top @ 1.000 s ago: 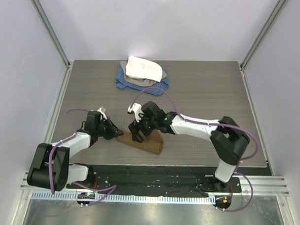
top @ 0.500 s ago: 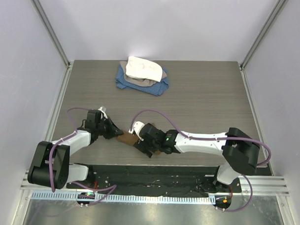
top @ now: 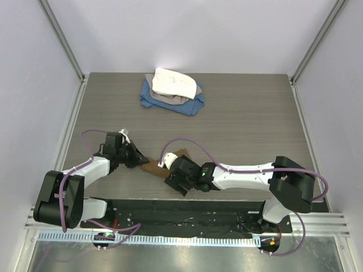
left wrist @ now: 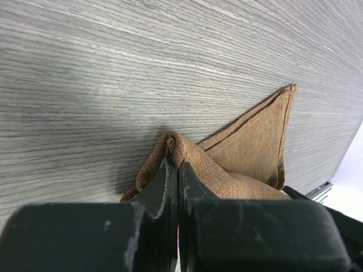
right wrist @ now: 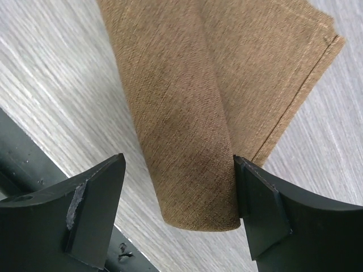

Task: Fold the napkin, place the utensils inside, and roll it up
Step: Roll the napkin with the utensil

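Since a sec ago the R gripper [top: 175, 182] has swung from over the napkin's [top: 152, 166] middle down to its near end by the table's front edge. Its arm now hides most of the cloth from above. L gripper [top: 136, 158] hasn't budged.

Napkin: tan, rolled into a loose tube, lying on the table [top: 248, 114] near the front, between the two grippers. R wrist view shows the rolled end [right wrist: 187, 113] w/ a flat hemmed flap beside it, so the roll isn't fully closed. Spoon not visible anywhere; prob. inside the roll, can't confirm.

L gripper [left wrist: 174, 164]: jaws clenched on a bunched tip of the napkin [left wrist: 244, 153]. Prob. an anchor, so the cloth doesn't slide while the other end gets worked.

R gripper [right wrist: 178, 164]: jaws spread wide, straddling the roll end, one each side. One pad [right wrist: 261, 204] looks to touch the cloth, but nothing is gripped. Prob. lining up to pinch or roll on.

Around: white cloth [top: 174, 82] on blue cloth [top: 170, 104] at the far back, well apart, no bother. Black base rail [top: 190, 215] is near the R gripper, a tight spot where fingers could catch. Flap may spring open if the tip is let go.
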Tool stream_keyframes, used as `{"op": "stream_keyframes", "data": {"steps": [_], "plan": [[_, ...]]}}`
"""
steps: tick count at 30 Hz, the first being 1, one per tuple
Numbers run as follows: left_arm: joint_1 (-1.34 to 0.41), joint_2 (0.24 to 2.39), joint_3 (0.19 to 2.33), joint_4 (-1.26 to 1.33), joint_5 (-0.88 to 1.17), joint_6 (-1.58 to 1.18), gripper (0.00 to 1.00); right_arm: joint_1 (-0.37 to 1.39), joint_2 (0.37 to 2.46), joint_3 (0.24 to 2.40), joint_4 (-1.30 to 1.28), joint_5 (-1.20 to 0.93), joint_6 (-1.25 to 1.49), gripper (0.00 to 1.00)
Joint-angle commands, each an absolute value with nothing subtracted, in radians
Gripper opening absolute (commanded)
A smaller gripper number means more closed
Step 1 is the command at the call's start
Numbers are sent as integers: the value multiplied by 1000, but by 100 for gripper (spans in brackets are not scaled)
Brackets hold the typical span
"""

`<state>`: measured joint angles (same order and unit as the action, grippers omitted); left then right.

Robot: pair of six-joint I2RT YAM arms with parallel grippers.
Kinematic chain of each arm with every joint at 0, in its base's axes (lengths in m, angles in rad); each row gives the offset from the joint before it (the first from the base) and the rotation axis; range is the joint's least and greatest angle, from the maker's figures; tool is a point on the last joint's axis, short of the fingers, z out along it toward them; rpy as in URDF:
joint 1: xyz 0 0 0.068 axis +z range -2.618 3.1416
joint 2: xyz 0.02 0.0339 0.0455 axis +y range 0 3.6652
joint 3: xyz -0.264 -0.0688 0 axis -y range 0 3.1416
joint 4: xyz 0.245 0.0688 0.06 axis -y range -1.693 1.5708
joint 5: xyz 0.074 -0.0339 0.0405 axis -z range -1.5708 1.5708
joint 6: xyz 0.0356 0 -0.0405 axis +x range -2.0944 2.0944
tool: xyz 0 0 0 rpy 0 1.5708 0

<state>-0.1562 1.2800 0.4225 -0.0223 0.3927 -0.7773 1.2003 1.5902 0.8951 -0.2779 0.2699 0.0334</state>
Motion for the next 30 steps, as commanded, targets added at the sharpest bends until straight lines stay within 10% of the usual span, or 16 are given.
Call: {"op": "stream_keyframes", "data": {"steps": [1,30], "plan": [[-158,1273,443,-67,377,-753,0,1215,1572,877,-264,325,80,83],[-158,1252,446,-81,387,-752,0,1290,1586,1089,-476,356,112,84]]}}
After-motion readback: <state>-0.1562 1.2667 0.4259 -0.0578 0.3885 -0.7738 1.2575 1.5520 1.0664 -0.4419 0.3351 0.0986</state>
